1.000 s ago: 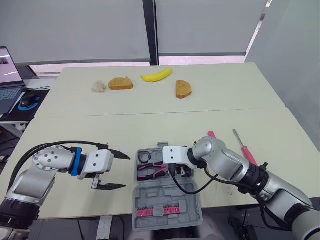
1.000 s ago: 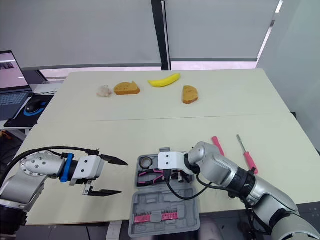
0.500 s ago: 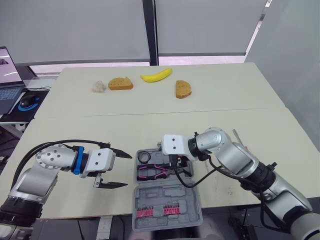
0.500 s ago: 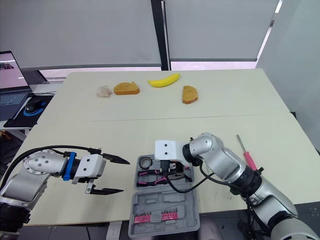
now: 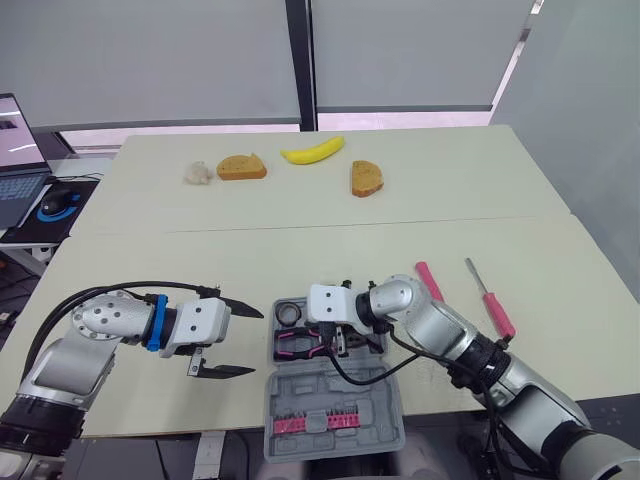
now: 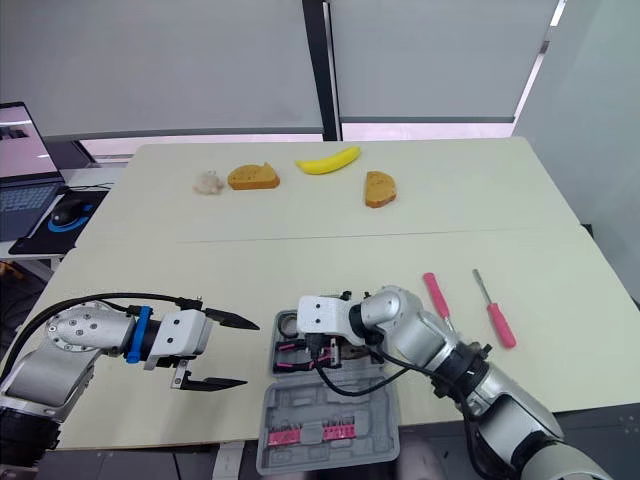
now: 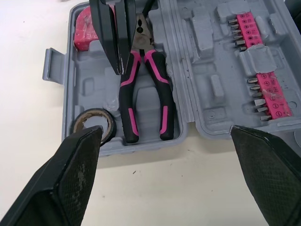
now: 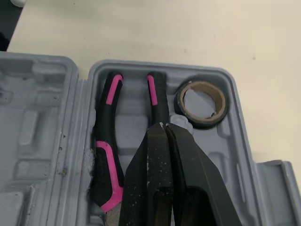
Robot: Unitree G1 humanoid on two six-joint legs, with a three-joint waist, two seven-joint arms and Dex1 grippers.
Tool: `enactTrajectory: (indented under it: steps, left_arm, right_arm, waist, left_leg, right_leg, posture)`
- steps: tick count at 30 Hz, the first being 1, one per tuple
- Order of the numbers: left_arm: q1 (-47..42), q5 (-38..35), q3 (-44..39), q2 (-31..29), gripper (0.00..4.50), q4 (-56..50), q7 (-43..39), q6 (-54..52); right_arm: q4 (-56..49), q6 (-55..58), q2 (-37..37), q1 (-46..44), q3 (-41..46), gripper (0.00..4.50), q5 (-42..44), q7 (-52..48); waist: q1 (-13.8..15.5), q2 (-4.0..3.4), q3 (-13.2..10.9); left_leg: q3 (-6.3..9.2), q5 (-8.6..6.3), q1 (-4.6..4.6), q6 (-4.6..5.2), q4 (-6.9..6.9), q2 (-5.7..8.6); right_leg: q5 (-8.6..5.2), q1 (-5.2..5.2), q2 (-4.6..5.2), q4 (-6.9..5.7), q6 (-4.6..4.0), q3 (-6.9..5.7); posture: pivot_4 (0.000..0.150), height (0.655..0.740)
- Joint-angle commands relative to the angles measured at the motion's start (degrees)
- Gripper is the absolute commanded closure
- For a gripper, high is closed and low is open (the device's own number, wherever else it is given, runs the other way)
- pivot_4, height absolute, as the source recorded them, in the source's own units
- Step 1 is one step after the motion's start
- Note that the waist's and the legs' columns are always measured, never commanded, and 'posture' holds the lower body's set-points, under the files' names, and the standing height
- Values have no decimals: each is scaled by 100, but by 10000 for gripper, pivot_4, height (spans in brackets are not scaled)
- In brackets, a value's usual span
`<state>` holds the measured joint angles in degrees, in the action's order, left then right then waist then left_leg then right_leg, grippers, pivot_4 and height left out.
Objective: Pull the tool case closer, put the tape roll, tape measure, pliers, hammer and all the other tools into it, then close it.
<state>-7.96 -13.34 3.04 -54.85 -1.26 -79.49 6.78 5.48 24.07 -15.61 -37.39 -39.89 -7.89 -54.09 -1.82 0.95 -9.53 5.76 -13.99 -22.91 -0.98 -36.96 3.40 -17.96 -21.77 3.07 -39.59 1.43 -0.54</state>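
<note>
The grey tool case (image 5: pixel 336 392) lies open at the table's front edge, its lid with pink bit rows (image 5: pixel 321 419) nearest me. In the tray are the black tape roll (image 5: pixel 289 313), the pink-handled pliers (image 5: pixel 299 344) and a pink-red block (image 7: pixel 86 29) in a corner pocket. My right gripper (image 8: pixel 163 126) is shut, with nothing between its fingers, and its tips rest over the pliers (image 8: pixel 155 101) beside the tape roll (image 8: pixel 201 103). My left gripper (image 5: pixel 250 342) hangs open just left of the case. A pink-handled tool (image 5: pixel 428 282) and a pink screwdriver (image 5: pixel 490 298) lie right of the case.
A banana (image 5: pixel 313 151), two bread slices (image 5: pixel 242 166) (image 5: pixel 366 178) and a pale lump (image 5: pixel 200 173) sit on the far half of the table. A laptop (image 5: pixel 15 180) and a mouse stand on a desk off the left edge.
My right gripper has shifted a little left over the case, uncovering the pink-handled tool on the table. The left gripper has hardly moved.
</note>
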Motion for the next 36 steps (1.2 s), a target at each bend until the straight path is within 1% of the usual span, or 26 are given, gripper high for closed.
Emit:
enactTrajectory:
  steps: [1, 5, 9, 11, 15, 19, 22, 31, 34, 36]
  left_arm:
    - [-2, -12, -97, -56, 0, -27, 24, 59]
    - [29, -2, -83, -35, 0, -47, 58, 66]
    - [23, 2, -70, -22, 0, -40, 64, 73]
    - [24, -3, -73, -21, 0, -47, 70, 62]
    - [49, -18, -91, -27, 0, -84, 87, 33]
    - [94, -22, -112, -47, 0, -105, 109, 15]
    - [129, -13, -114, -56, 0, -98, 139, 22]
    - [199, -7, -120, -67, 0, -124, 202, -10]
    - [235, -25, -141, -90, 0, -139, 209, -68]
    - [311, -113, -225, -78, 0, -137, 268, -196]
  right_arm:
    - [228, 20, 207, 23, -2, 44765, -85, 120]
    - [604, 108, 197, 87, -160, 44765, -309, 102]
    - [692, 48, 106, 169, -244, 44765, -514, 102]
    - [579, 13, 128, 206, -155, 44765, -467, 106]
    - [133, -482, 214, 245, 174, 44765, -122, 32]
    - [-252, -421, 55, 328, 179, 44765, 50, -341]
    - [-214, -427, -69, 401, 16, 44765, -46, -432]
    - [106, -433, -52, 501, -271, 44765, -373, -435]
    - [-63, -581, -33, 529, -84, 44765, -255, -402]
    - [-593, -630, -105, 665, 273, 44765, 19, -364]
  waist:
    - [-1, 0, 0]
    - [-1, 1, 1]
    - [0, 0, 3]
    - [3, 1, 4]
    - [4, 0, 4]
    - [-1, 0, 3]
    - [-1, 0, 3]
    - [0, 0, 4]
    - [0, 1, 4]
    - [1, 0, 3]
  left_leg:
    - [0, 1, 0, -1, 0, 0]
    - [-1, 2, 3, -3, 0, 0]
    - [-1, 2, 11, -3, 0, -1]
    - [0, 2, 14, -4, 0, 0]
    - [0, 2, 15, -4, 0, 0]
    - [-2, 2, 7, -4, 0, 0]
    - [-1, 2, 8, -4, 1, -2]
    - [-3, 2, 11, -4, 1, -3]
    - [-3, 2, 11, -4, 1, -3]
    - [-2, 2, 10, -4, 1, -3]
  right_leg:
    - [0, -1, -1, -3, 0, 0]
    - [-1, -6, -1, -19, -2, 1]
    - [-1, -4, -1, -25, -2, 1]
    - [-2, -4, -1, -25, -2, 0]
    - [-2, -4, -1, -25, -2, 0]
    - [-2, -7, -1, -27, -2, 2]
    - [-2, -7, -1, -27, -3, 0]
    - [-3, -5, -3, -28, -5, 0]
    - [-3, -4, -2, -27, -5, 1]
    - [-3, -4, -2, -27, -5, 0]
  posture:
    - [1500, 7400]
    - [1500, 7400]
    - [1500, 7400]
    - [1500, 7400]
    - [1500, 7400]
    - [1500, 7400]
    - [1500, 7400]
    - [1500, 7400]
    - [1500, 7400]
    - [1500, 7400]
